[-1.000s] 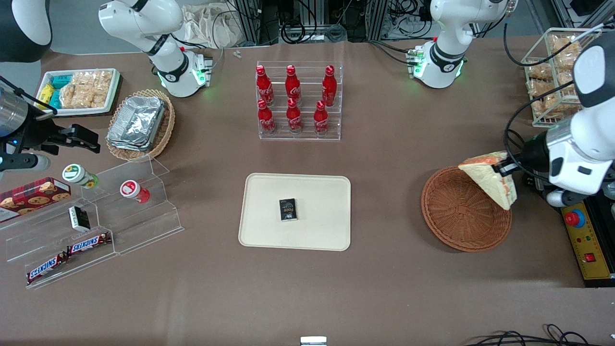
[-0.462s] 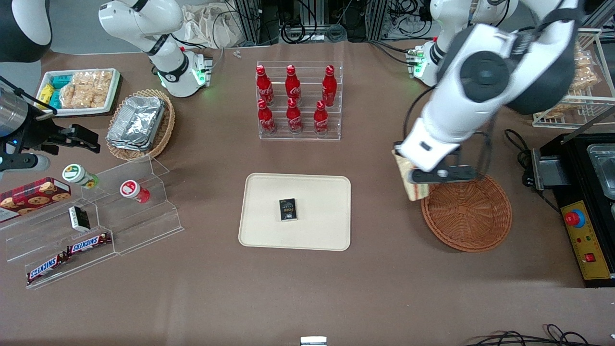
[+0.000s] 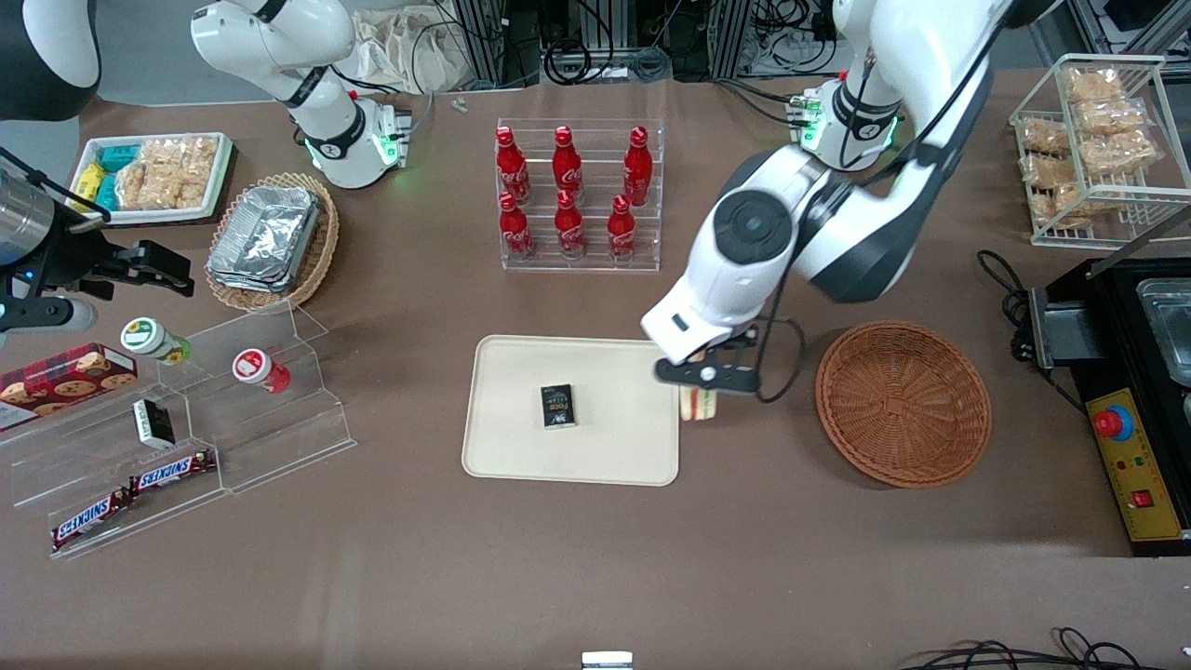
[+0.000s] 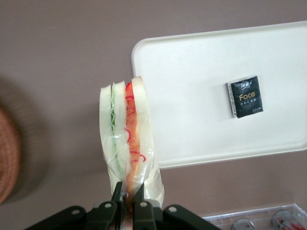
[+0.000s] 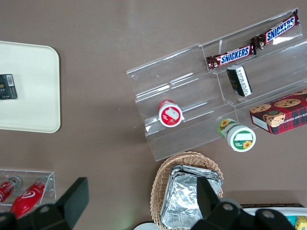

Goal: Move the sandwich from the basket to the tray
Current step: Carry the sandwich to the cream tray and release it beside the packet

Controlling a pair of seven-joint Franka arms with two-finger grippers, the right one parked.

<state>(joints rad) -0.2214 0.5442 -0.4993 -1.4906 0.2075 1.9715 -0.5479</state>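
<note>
Our gripper [image 3: 704, 375] is clamped on the sandwich [image 4: 125, 143], clear of the basket [image 3: 903, 404], hanging at the tray's [image 3: 521, 454] edge; release remains.

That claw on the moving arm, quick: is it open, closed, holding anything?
Gripper: closed on the sandwich, held in the air at the tray edge that faces the basket.

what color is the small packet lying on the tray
Black with gold lettering, clearest in the left wrist view.
</note>
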